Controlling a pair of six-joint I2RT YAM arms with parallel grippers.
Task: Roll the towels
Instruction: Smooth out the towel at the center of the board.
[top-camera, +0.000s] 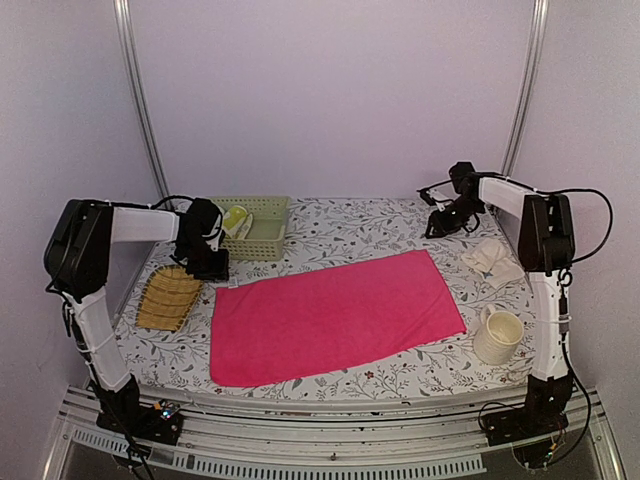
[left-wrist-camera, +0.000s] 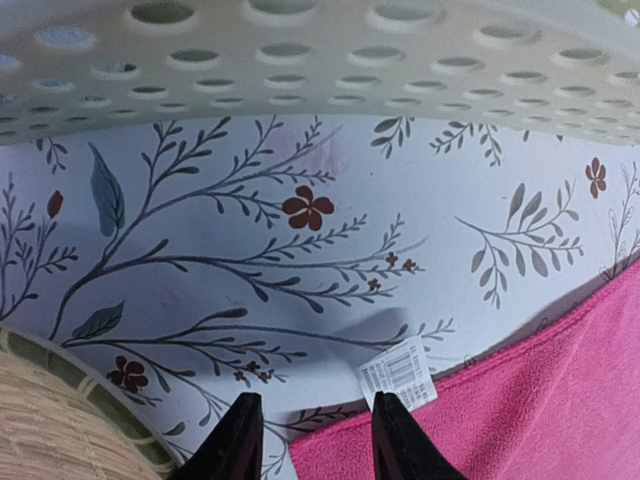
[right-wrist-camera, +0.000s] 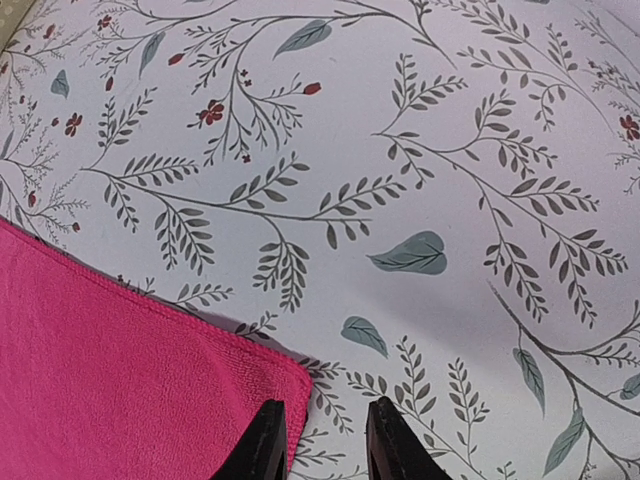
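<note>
The bright pink towel lies spread flat in the middle of the table. Its white tag shows at the far left corner. My left gripper hangs over that corner, and in the left wrist view the left gripper is open with the pink towel's edge below the gap. My right gripper is over the far right corner. In the right wrist view the right gripper is open beside the pink towel, holding nothing. The cream-white towel lies crumpled at the right.
A pale green perforated basket stands at the back left, close ahead of the left fingers as the basket wall. A woven straw mat lies at the left edge. A cream mug stands front right.
</note>
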